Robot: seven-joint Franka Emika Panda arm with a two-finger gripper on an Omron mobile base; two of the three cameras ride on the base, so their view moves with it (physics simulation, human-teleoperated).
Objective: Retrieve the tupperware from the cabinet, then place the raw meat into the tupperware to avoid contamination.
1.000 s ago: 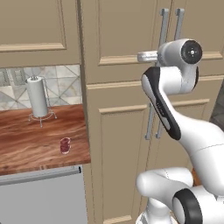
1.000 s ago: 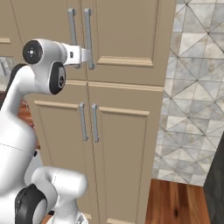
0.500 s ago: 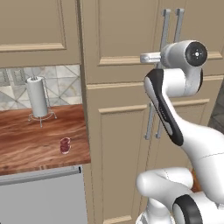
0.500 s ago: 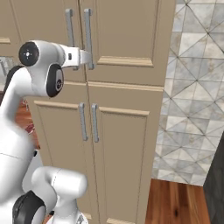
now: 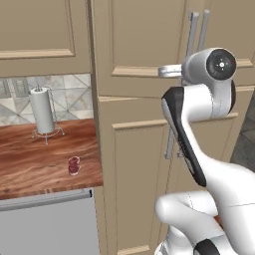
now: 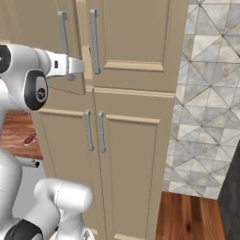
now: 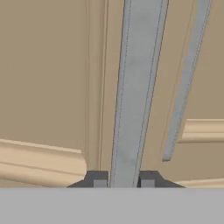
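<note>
Right now my pincer (image 7: 124,179) is closed snugly on the left upper handle (image 7: 135,87) of the cabinet (image 5: 144,109), a long grey vertical bar, with one dark fingertip (image 7: 97,178) pressed to each side of it. Just beside it hangs the right upper handle (image 7: 186,78), untouched, over the neighbouring door. In the right base view my hand reaches level at the upper door, meeting the bar near its lower end, and that door stands slightly ajar, its edge a little proud of the door next to it. The two lower doors sit flush, their own pair of handles (image 6: 93,131) side by side.

Close beside the cabinet, to my left, the raw meat (image 5: 74,165) lies on the wooden surface (image 5: 30,164), near its front edge. Behind it, close to the tiled wall, a paper towel roll (image 5: 42,110) stands upright on a wire holder.
</note>
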